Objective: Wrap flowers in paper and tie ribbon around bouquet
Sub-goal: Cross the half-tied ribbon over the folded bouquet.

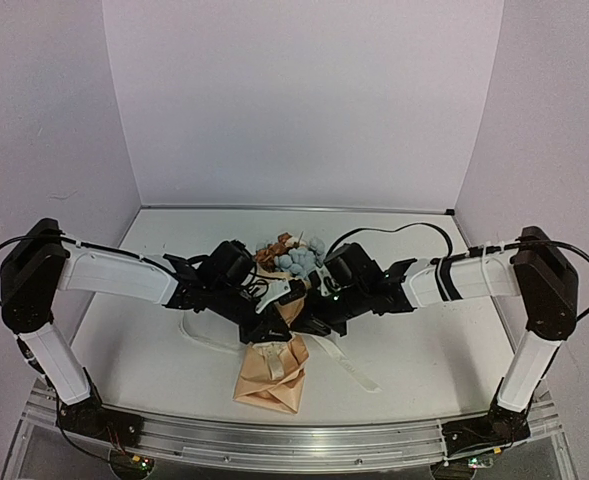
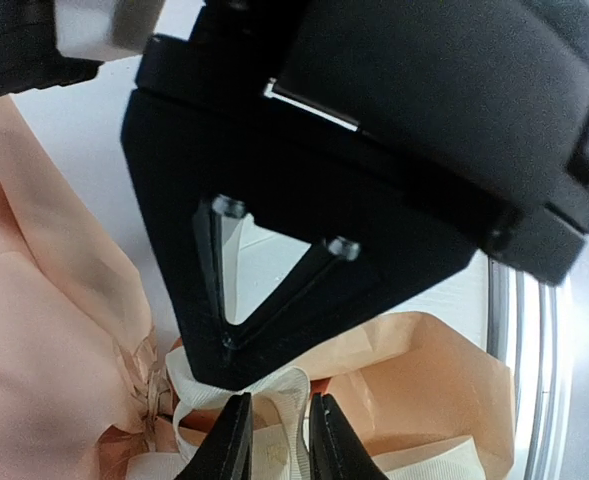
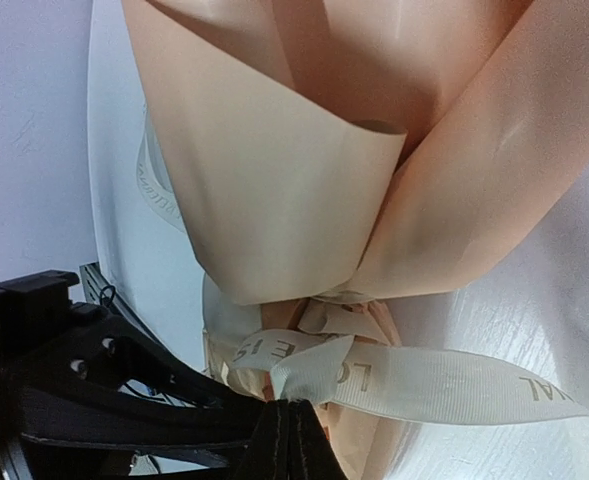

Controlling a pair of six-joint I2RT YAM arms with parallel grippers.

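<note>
Peach paper cone bouquet (image 1: 272,378) lying mid-worktop (image 1: 144,350), already wrapping pale blue flowers (image 1: 296,260). Cream-white fabric ribbon (image 3: 424,385) circling neck; knot tightening judged remaining. Right claw (image 3: 296,418) clamping ribbon; left claw (image 2: 279,415) slightly parted around loop.

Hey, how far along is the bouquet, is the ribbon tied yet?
Done: the paper is wrapped around the flowers, and the ribbon circles its pinched waist. In hand: the right gripper is shut on the ribbon at the crossing; the left gripper, jaws slightly parted, straddles a ribbon loop. Left: I can't see a finished knot, so probably tightening it and letting go.
</note>
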